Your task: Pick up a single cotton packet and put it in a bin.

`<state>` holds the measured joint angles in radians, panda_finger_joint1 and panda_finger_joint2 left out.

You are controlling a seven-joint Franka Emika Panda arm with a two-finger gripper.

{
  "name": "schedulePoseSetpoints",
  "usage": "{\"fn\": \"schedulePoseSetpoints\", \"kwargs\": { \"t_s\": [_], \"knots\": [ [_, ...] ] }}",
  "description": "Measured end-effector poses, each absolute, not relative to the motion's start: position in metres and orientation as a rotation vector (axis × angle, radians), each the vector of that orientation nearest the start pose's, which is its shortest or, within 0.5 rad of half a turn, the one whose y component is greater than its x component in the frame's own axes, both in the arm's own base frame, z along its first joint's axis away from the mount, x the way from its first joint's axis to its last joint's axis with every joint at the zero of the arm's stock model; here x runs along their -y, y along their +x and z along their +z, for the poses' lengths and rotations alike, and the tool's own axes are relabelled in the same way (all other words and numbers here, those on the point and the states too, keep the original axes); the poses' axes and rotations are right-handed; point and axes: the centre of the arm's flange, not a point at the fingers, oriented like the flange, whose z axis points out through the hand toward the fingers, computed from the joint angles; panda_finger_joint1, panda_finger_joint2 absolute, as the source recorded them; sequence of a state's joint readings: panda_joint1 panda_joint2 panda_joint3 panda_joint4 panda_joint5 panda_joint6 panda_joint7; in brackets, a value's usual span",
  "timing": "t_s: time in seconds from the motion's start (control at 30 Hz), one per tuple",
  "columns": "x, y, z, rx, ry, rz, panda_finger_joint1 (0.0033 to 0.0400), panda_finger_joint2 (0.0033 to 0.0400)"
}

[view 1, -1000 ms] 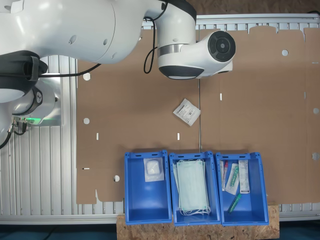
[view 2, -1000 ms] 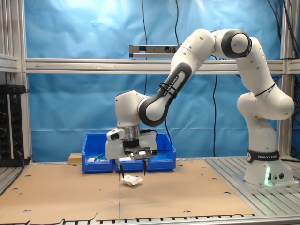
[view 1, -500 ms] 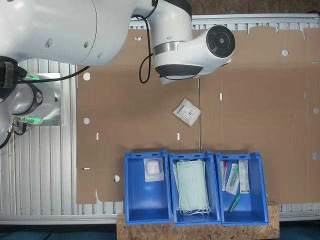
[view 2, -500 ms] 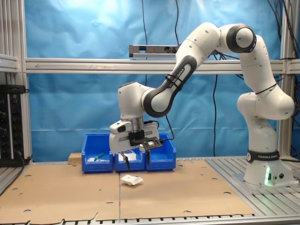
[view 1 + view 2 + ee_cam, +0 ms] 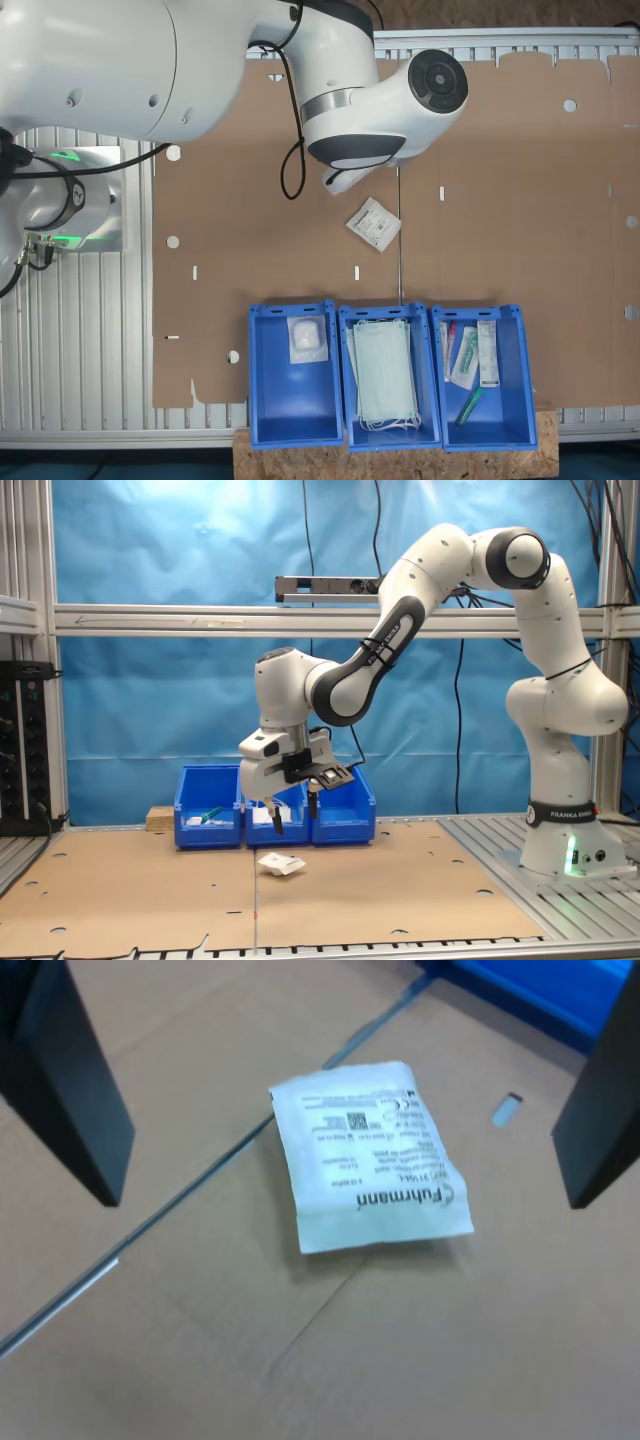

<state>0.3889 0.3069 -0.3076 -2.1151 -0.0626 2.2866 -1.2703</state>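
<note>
Gripper above the packet, jaws apart and empty.
Packet lies flat on the cardboard, at 12 o'clock from the bin row in the first exterior view.

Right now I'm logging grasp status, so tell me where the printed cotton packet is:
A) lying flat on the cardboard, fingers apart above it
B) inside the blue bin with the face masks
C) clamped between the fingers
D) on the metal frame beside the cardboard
A: the cotton packet lies flat on the cardboard, and the open gripper hangs above it with its fingers apart and touching nothing.
</note>
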Motion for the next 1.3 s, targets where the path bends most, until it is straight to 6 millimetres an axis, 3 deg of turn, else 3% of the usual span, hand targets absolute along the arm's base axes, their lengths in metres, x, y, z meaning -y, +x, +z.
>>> {"fn": "schedulePoseSetpoints", "kwargs": {
  "t_s": [0.63, 1.3],
  "knots": [
    [-0.016, 0.557, 0.262, 2.331, -2.147, 0.334, 0.0400, 0.0400],
    [-0.003, 0.549, 0.250, 2.491, -1.978, 0.313, 0.0400, 0.0400]
  ]
}}
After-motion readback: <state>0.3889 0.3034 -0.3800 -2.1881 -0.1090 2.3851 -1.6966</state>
